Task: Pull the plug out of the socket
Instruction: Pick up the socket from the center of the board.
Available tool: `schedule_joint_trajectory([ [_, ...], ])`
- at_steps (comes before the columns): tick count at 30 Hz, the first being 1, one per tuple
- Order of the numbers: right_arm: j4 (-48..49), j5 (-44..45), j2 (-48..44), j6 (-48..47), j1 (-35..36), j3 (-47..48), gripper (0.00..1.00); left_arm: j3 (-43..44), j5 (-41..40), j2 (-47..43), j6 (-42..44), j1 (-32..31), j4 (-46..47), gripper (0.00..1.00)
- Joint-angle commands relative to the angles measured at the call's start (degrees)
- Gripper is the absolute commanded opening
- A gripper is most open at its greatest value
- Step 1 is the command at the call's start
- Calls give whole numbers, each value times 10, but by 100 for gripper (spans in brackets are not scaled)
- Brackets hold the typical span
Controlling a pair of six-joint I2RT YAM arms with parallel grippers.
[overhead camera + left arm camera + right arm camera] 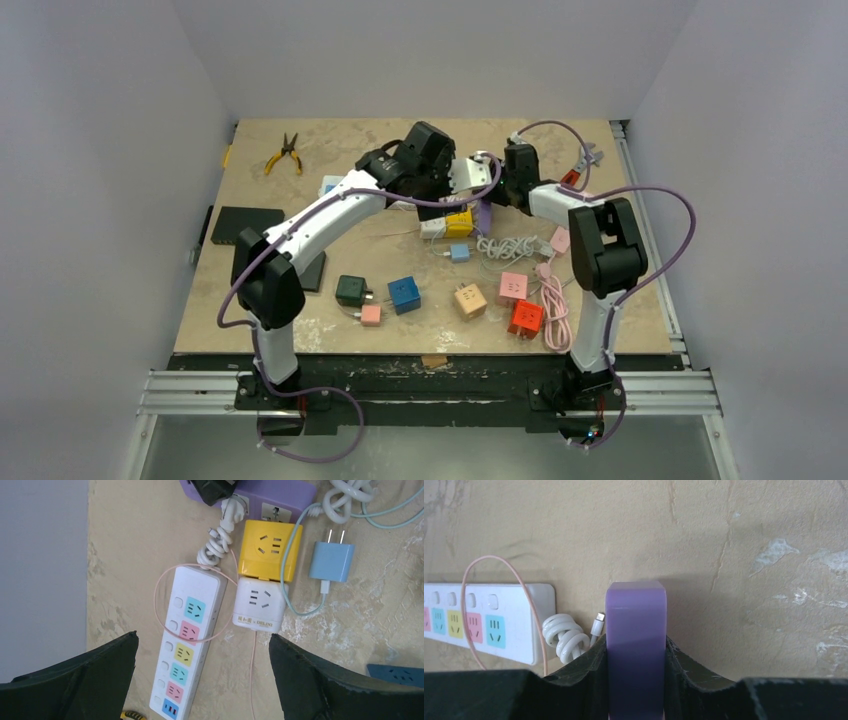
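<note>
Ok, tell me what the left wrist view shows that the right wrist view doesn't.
Left wrist only: a yellow cube socket, a white cube socket, a blue two-pin charger, the open left gripper. Right wrist only: the right gripper clamping both flanks of the purple plastic socket block. Both: that block, the white power strip with coloured outlets, a coiled white cable.

Soft, even light fills every view; the purple socket (636, 630) casts a faint shadow behind it; focus is sharp.

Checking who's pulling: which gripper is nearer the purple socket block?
Right. The right gripper clamps the purple socket block; the left gripper hangs open above the white power strip, away from the block.
</note>
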Motion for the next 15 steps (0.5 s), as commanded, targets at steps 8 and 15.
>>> schedule_joint_trajectory([
  [8,-18,-77,-123,37,1,-6,0,32,3,50,28,-45,34,100],
  [15,-18,-113,-135,51,-5,-1,0,8,40,30,46,-46,33,100],
])
